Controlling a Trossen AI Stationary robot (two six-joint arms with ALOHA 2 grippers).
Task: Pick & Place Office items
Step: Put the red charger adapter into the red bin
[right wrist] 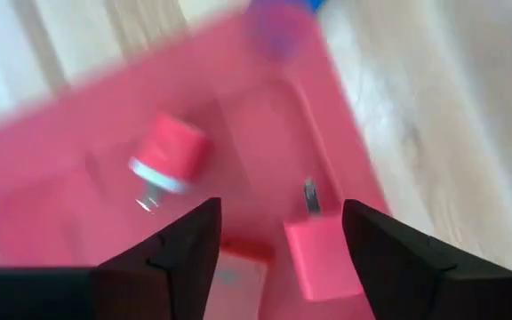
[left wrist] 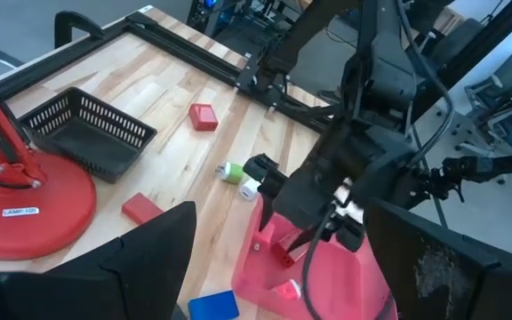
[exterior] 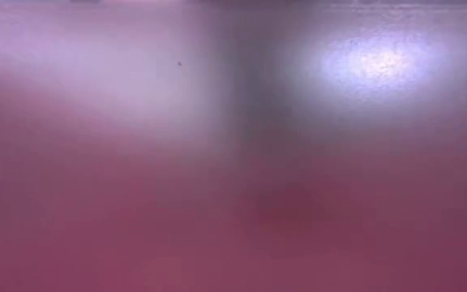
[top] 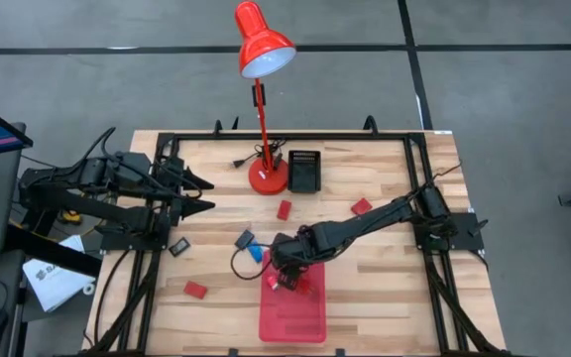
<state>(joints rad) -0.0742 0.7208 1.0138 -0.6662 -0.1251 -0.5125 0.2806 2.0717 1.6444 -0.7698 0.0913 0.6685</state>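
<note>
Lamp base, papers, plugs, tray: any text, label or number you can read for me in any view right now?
"LAMP-103", roughly: small white sticker on the red lamp base, left wrist view; the digits are uncertain.
Printed sheet off the table's left edge, high view: dark print, too small to read.
Red plugs in the red tray, right wrist view: no marking visible.
Low view: blurred, nothing readable.

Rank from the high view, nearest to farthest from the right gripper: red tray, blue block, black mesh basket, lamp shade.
1. red tray: directly under the right gripper, at the near edge.
2. blue block: just beyond the tray, toward the left arm.
3. black mesh basket: far side of the table, beside the lamp base.
4. lamp shade: beyond the table's far edge.
</note>
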